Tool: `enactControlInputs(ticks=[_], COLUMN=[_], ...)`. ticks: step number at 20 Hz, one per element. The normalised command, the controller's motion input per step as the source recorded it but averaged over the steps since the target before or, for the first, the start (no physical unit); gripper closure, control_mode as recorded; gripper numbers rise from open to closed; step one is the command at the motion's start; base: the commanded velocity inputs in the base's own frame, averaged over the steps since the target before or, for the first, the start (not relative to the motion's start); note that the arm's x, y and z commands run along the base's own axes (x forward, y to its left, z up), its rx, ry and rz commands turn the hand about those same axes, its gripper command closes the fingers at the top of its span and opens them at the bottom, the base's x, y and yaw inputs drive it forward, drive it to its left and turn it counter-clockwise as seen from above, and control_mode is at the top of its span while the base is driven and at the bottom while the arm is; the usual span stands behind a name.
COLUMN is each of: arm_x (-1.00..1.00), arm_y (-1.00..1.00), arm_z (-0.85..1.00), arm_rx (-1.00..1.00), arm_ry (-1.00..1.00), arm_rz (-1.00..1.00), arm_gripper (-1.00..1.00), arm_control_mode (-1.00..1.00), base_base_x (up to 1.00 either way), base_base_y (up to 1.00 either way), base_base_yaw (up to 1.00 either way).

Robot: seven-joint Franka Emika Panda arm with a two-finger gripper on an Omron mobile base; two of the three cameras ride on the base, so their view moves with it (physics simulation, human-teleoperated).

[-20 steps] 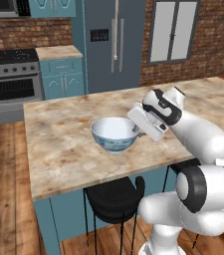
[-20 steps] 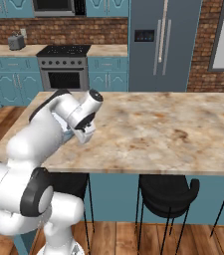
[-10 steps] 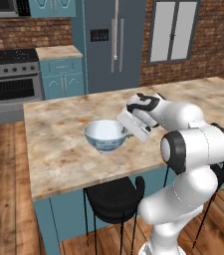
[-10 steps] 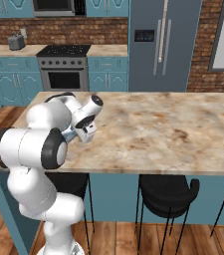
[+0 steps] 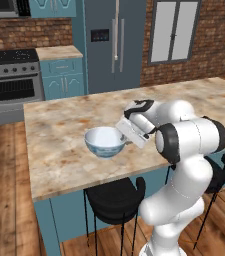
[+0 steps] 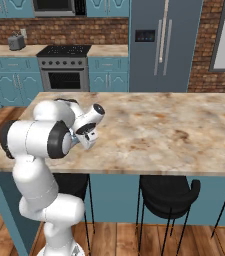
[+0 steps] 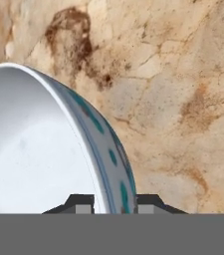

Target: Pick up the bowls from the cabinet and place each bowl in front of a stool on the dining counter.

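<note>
In the left base view a white bowl (image 5: 104, 141) with a blue pattern on its outside sits upright on the tabletop (image 5: 59, 130), a little left of the frame's centre and close to the near edge of the mottled beige-brown surface; the gripper (image 5: 125, 136) meets the bowl's right-hand rim, its white hand slanting up to the right toward the arm that fills the lower right of the frame; below the bowl, under the tabletop's edge, stands a black stool (image 5: 115, 201), and a second stool (image 5: 218, 172) shows at the right edge behind the arm; the hand view shows the bowl (image 7: 58, 149) large in the left half, plain white inside and blue-marked outside, with its rim wall running down between the two dark finger tips at the bottom centre, one finger (image 7: 79, 203) on the inner side and the other on the outer side; the gripper (image 7: 114, 205) is closed on the bowl's rim; in the right base view the gripper's hand sits left of centre over the tabletop (image 6: 184, 130), the bowl hidden behind the arm; a black stool (image 6: 168, 192) stands under the near edge at lower centre-right; a grey stove (image 6: 64, 65) and a tall grey refrigerator (image 6: 161, 45) line the far wall.
</note>
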Motion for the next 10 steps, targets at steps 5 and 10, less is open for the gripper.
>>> enactControlInputs(ticks=[5,10], arm_x=[0.06,-0.20], arm_y=[-0.01,-0.03], arm_z=[0.12,0.88], arm_rx=[0.00,-0.05], arm_ry=[-0.02,-0.23], arm_rz=[0.00,0.00], arm_gripper=[-1.00,-1.00], arm_control_mode=[-1.00,-1.00], base_base_x=[0.00,0.00], base_base_y=[0.00,0.00], base_base_yaw=[0.00,0.00])
